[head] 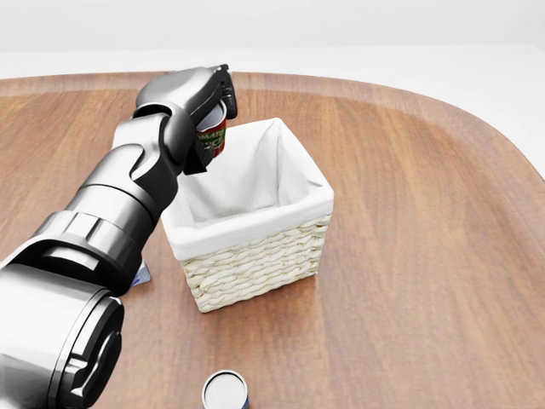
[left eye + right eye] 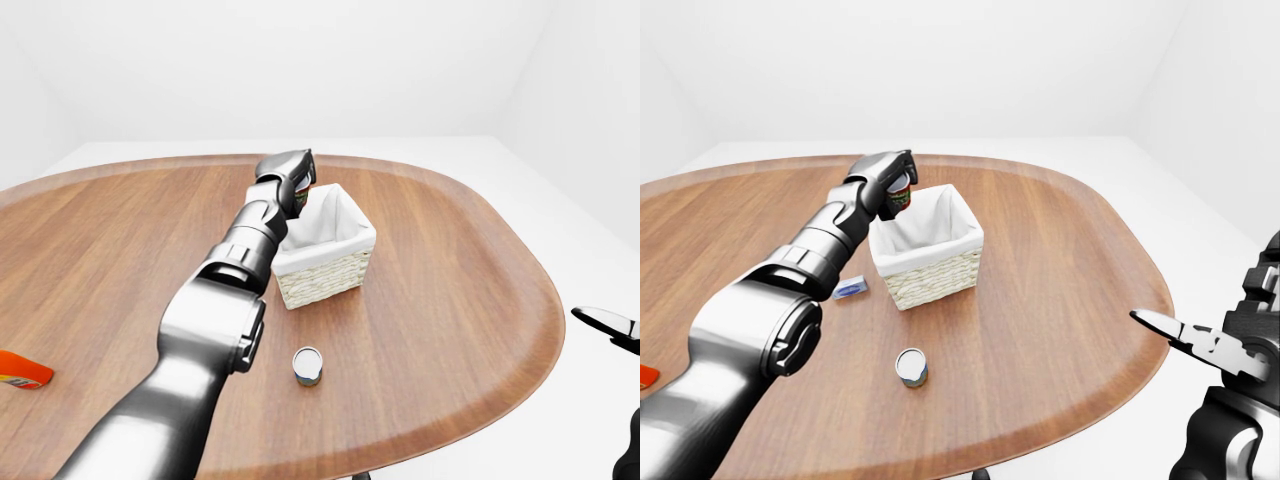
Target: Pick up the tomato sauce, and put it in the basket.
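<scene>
The tomato sauce can (image 1: pixel 213 136), red with a green label band, is held in my left hand (image 1: pixel 218 100). The fingers close round it from above. The can hangs above the top-left rim of the basket (image 1: pixel 327 201), a woven basket with a white cloth lining, and seems clear of the cloth. My left arm reaches up across the wooden table (image 1: pixel 426 256) from the lower left. My right hand (image 2: pixel 1188 338) is low at the right edge of the right-eye view, off the table, with its fingers spread and empty.
A small can with a grey lid (image 2: pixel 308 366) stands on the table below the basket. A blue and white packet (image 2: pixel 851 289) lies left of the basket. An orange-red object (image 2: pixel 20 372) lies at the table's left edge.
</scene>
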Robot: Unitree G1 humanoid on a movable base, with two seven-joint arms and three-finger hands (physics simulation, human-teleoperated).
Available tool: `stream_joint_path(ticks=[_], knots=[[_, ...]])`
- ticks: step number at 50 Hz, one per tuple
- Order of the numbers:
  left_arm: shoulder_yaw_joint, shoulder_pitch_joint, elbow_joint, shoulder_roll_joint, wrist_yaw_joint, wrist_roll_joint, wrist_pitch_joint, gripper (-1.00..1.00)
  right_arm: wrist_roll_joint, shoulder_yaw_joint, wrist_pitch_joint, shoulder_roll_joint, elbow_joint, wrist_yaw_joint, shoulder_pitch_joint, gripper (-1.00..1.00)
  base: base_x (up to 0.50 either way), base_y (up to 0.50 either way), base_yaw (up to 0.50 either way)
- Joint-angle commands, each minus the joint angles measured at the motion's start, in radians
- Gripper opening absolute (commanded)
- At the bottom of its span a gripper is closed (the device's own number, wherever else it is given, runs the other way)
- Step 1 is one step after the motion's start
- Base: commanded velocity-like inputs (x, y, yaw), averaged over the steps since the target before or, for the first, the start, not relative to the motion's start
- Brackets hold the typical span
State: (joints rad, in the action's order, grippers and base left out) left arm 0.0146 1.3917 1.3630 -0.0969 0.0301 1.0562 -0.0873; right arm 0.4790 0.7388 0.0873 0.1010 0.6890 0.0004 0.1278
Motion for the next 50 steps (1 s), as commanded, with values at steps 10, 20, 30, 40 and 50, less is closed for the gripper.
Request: stream_joint_path(ticks=[10,20,30,40,50], knots=[[-0.005,-0.039,0.001,0.004,-0.021,0.011,0.0,-1.0,0.001,0.001,0.0,-0.004,0.0,0.002,0.003,1.0,0.0,0.0,0.0],[-0.004,-0.051,0.003,0.003,-0.034,0.013,0.0,1.0,-0.002,-0.002,0.0,-0.006,0.001,0.002,0.004,1.0,0.0,0.0,0.0],[-0.008,-0.042,0.002,-0.006,-0.034,0.014,0.0,1.0,0.0,-0.002,0.0,-0.002,0.005,-0.001,0.002,1.0,0.0,0.0,0.0],[-0.007,-0.042,0.002,-0.011,-0.036,0.016,0.0,1.0,-0.002,-0.003,0.0,-0.001,-0.002,0.0,-0.001,1.0,0.0,0.0,0.0],[-0.007,-0.041,0.002,-0.014,-0.036,0.02,0.0,1.0,-0.004,-0.006,0.0,0.0,-0.01,0.003,-0.001,1.0,0.0,0.0,0.0]])
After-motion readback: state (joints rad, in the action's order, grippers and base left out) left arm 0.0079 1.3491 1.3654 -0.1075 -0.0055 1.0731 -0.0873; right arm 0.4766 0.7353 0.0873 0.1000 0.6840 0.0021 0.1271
